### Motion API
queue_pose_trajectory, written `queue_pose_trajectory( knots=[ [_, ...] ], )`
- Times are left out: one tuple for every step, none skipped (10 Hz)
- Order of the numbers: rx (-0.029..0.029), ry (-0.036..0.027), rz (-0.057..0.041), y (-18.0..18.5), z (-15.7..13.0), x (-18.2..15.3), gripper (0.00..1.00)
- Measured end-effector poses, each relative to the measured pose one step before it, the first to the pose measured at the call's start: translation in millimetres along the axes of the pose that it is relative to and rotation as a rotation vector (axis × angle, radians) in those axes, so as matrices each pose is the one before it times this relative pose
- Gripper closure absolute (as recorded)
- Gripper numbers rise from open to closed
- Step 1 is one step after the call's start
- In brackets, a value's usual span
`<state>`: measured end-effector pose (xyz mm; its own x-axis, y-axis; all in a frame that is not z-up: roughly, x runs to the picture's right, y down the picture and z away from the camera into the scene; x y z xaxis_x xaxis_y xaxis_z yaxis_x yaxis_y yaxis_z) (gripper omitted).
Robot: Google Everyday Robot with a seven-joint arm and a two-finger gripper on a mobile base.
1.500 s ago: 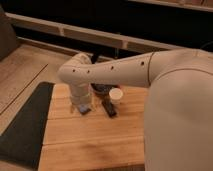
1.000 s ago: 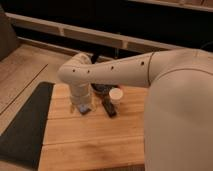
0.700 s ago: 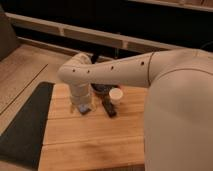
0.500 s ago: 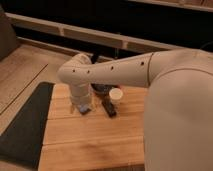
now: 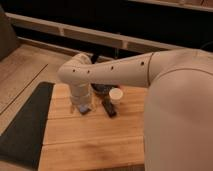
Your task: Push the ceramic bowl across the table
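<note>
The ceramic bowl (image 5: 101, 89) is dark and glossy. It sits at the far side of the bamboo table (image 5: 95, 140), mostly hidden behind my white arm (image 5: 115, 72). My arm reaches in from the right and bends down at the left. The gripper (image 5: 82, 107) hangs well above the tabletop, just left of and in front of the bowl. It does not touch the bowl.
A small white cup (image 5: 116, 95) stands right of the bowl. A dark flat block (image 5: 108, 108) lies in front of the cup. A dark grey mat (image 5: 25, 127) covers the floor left of the table. A dark wall with a ledge (image 5: 90, 37) runs behind.
</note>
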<state>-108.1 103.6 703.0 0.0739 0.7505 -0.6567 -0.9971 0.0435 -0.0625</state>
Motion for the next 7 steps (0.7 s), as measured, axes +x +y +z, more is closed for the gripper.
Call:
queue_pose_trajectory(
  knots=[
    [-0.00004,-0.00006,-0.00002,0.02,-0.03,-0.01,0.35],
    [0.00003,0.00008,0.00002,-0.02,0.04,0.01,0.35],
    [-0.00002,-0.00008,-0.00001,0.03,-0.02,-0.01,0.35],
    [0.00084,-0.00126,-0.00064,-0.27,-0.17,-0.13,0.35],
    [0.00139,-0.00831,-0.00307,-0.33,-1.22,-1.25,0.35],
    [0.00714,-0.02710,-0.00606,-2.64,-3.08,-5.61,0.35],
    [0.01387,-0.07357,-0.00876,-9.92,-9.61,-18.14,0.35]
  ],
)
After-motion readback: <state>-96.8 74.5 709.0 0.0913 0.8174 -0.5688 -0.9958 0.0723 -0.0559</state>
